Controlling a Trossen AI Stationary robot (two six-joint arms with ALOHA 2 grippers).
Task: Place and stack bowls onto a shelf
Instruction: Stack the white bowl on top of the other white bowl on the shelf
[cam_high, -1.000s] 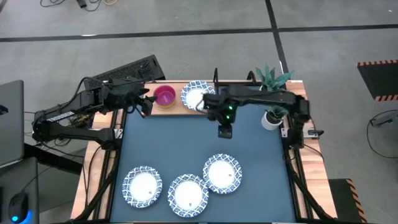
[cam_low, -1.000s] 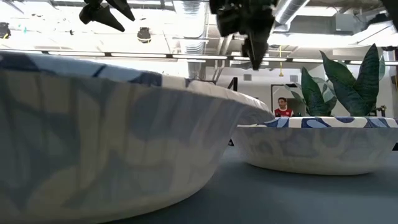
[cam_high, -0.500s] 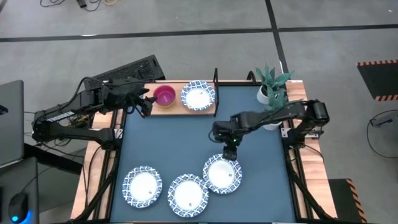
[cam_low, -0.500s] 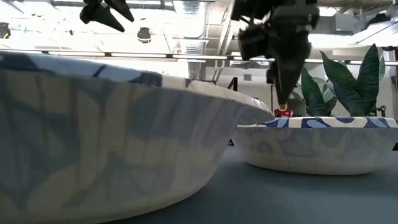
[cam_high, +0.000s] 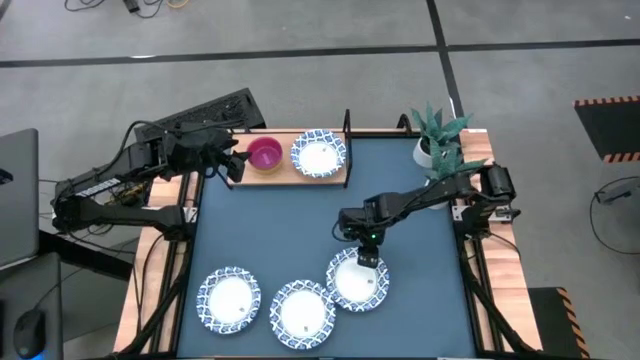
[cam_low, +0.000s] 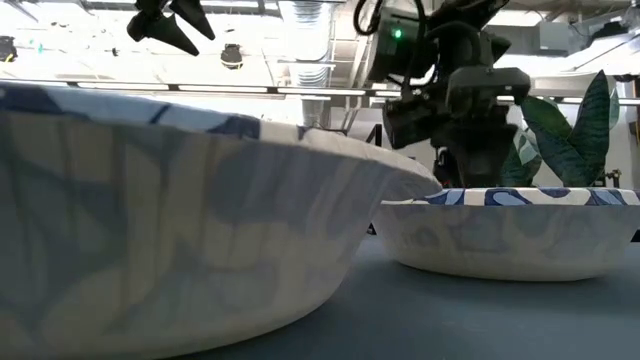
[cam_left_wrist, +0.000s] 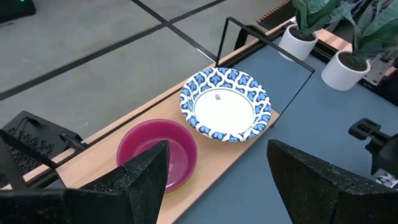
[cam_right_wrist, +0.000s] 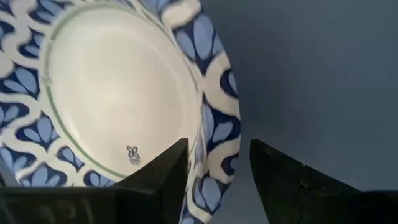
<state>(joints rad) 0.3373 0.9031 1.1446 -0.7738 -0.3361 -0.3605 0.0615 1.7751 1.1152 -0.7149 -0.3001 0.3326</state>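
Our right gripper (cam_high: 366, 262) has dropped from mid-table onto the rightmost white bowl (cam_high: 357, 279) near the front edge — jaws spread, straddling its rim (nothing gripped yet). Our left gripper (cam_high: 232, 160) waits, spread, beside the shelf (cam_high: 285, 172).

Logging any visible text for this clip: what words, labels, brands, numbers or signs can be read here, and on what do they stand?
No readable text in any view.
A small dark mark inside the patterned bowl under the right gripper: a clover-like emblem, no letters.
A similar mark in the patterned bowl on the shelf: too small to read.
Striped orange-and-black floor panel: a hazard pattern only, no words.
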